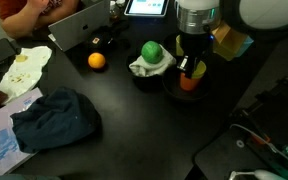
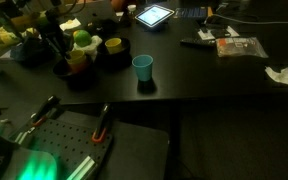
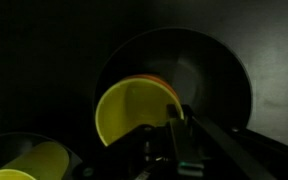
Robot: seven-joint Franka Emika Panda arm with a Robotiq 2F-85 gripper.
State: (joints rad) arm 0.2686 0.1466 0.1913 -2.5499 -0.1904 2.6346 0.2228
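The fingers (image 3: 180, 135) look clamped on the rim of the yellow plastic cup (image 3: 124, 115), which sits inside the black round bowl (image 3: 219, 70) on the dark tabletop (image 1: 134, 120) — keep the wrist steady and vertical, so the cup neither slips nor drags the bowl.

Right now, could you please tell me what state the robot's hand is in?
Hand: closed, pinching the rim of the yellow cup at the black bowl.
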